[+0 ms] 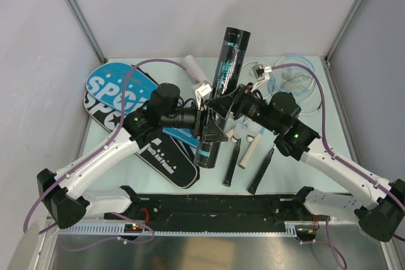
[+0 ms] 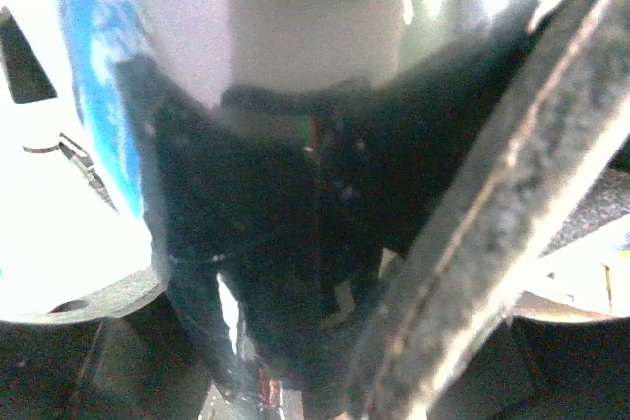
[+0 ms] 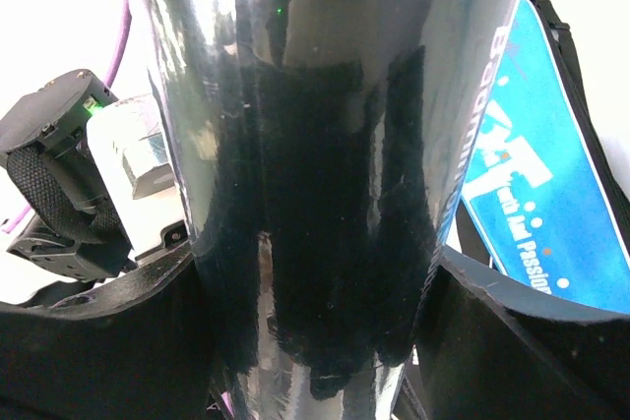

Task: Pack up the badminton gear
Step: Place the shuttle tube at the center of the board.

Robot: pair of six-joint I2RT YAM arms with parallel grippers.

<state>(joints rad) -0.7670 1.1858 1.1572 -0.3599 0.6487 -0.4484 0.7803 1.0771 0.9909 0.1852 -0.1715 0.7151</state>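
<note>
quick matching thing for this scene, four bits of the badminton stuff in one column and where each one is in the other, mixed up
Things:
1 black tube
2 blue bag
3 racket heads
4 white handle

Places:
a far right corner
b between the right gripper's fingers
c lying between two black handles
d left side, overlapping a black bag

Pairs: 1-b; 2-d; 3-a; 4-c
</note>
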